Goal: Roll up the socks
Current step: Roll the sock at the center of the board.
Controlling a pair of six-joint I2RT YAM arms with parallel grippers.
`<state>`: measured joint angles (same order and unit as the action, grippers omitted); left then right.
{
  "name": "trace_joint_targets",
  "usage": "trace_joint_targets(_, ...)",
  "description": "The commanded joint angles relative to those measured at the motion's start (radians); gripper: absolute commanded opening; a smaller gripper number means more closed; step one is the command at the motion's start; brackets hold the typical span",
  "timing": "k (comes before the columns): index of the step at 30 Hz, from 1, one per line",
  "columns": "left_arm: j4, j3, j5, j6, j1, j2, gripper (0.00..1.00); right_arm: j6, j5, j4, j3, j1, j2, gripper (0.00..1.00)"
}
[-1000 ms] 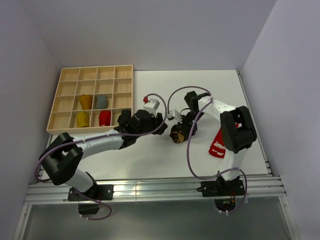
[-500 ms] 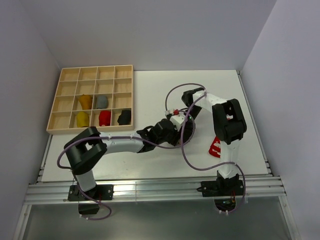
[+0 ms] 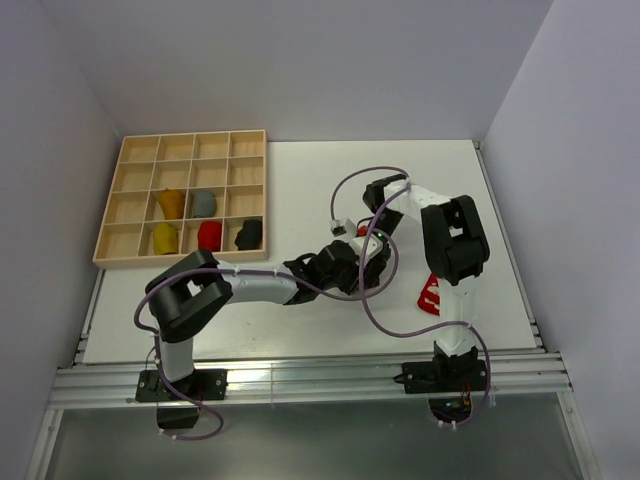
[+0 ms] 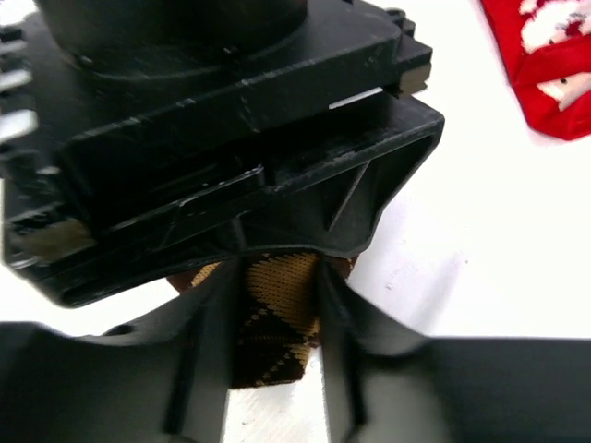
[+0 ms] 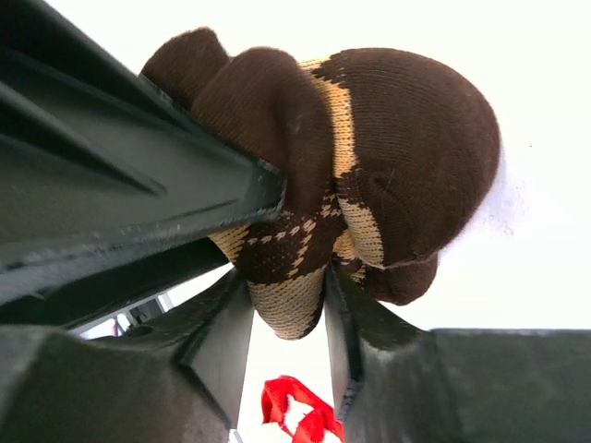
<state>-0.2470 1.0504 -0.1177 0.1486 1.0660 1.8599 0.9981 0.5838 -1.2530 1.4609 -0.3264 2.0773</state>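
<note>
— White table (image 3: 300, 180), pale walls (image 3: 300, 60) all round. What's on it?
— One wooden tray (image 3: 140, 178) at the far left, with five bundles (image 3: 209, 235) in its cells. Both arms reach to mid-table.
— And loose socks?
— Two. One red sock (image 3: 433, 290) lies flat beside the right arm (image 3: 455, 245). The argyle sock (image 5: 406, 157) sits mid-table, half balled.
— Claws?
— Only the left is closing on it. The left claw (image 4: 277, 295) pinches a fold between its fingers (image 4: 208, 369). The right claw (image 5: 286, 305) is easing open around a tan flap under the ball.
— Risk?
— They're crowded tight together. If one pulls while the other clamps, I'd expect the roll to unwind or the loose end to slip free. Fingers could also knock together.
</note>
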Motion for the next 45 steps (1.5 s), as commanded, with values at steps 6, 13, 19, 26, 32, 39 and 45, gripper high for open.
trace_joint_targets(6, 0.022, -0.02, 0.088, 0.054, -0.032, 0.031, 0.21, -0.084, -0.024, 0.161, -0.054, 0.024, -0.057, 0.51)
trace_joint_targets(13, 0.023, -0.03, 0.108, 0.062, -0.044, 0.056, 0.14, -0.115, 0.094, 0.211, -0.077, 0.12, -0.169, 0.61)
trace_joint_targets(19, 0.026, -0.032, 0.22, 0.068, -0.086, 0.058, 0.13, -0.02, 0.206, 0.194, -0.117, 0.272, -0.269, 0.63)
trace_joint_targets(26, 0.1, 0.04, 0.374, 0.057, -0.138, 0.102, 0.13, 0.108, 0.22, 0.412, -0.396, 0.374, -0.515, 0.64)
trace_joint_targets(32, 0.156, 0.102, 0.452, 0.059, -0.169, 0.162, 0.11, 0.197, 0.246, 0.561, -0.625, 0.386, -0.779, 0.68)
trace_joint_targets(39, 0.199, 0.155, 0.518, 0.063, -0.195, 0.208, 0.11, 0.252, 0.215, 0.602, -0.701, 0.36, -0.859, 0.72)
trace_joint_targets(45, 0.244, 0.215, 0.564, 0.068, -0.213, 0.246, 0.11, 0.223, 0.064, 0.753, -0.798, 0.213, -0.881, 0.73)
